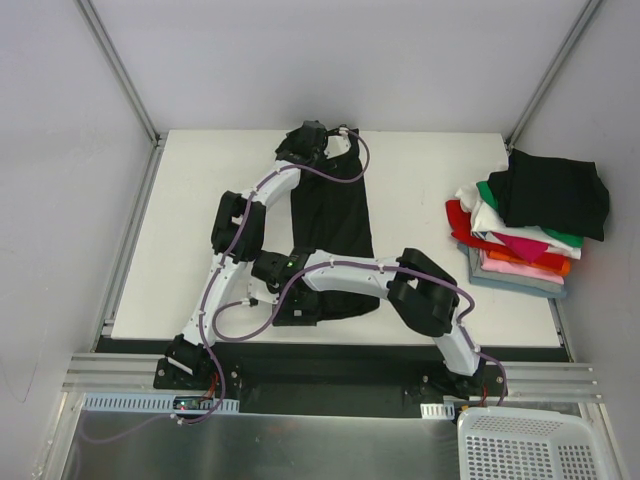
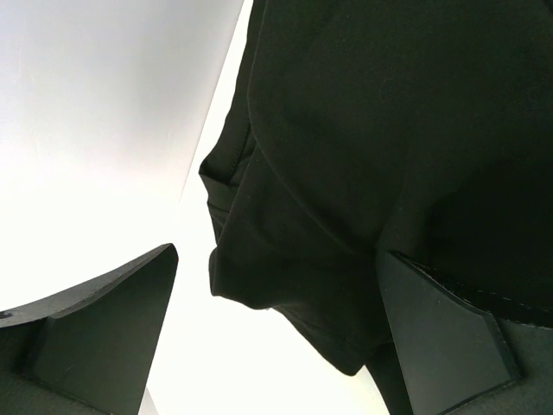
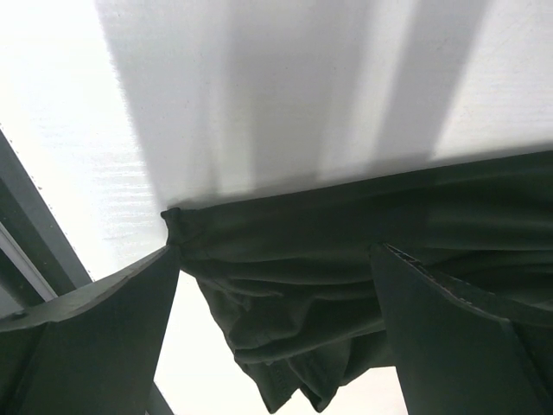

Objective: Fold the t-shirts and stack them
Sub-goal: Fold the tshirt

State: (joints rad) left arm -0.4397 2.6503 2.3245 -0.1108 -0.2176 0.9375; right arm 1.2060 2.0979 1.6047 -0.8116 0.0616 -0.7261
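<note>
A black t-shirt lies folded into a long strip down the middle of the white table. My left gripper is at its far end. In the left wrist view my left gripper is open, with a bunched corner of the black shirt between the fingers. My right gripper is at the near end. In the right wrist view my right gripper is open astride a gathered fold of the shirt. No lettering shows.
A stack of folded t-shirts sits at the table's right edge: black on top, then green, white, red, pink, orange and blue-grey. A white basket stands below the table's near right corner. Grey walls enclose the table.
</note>
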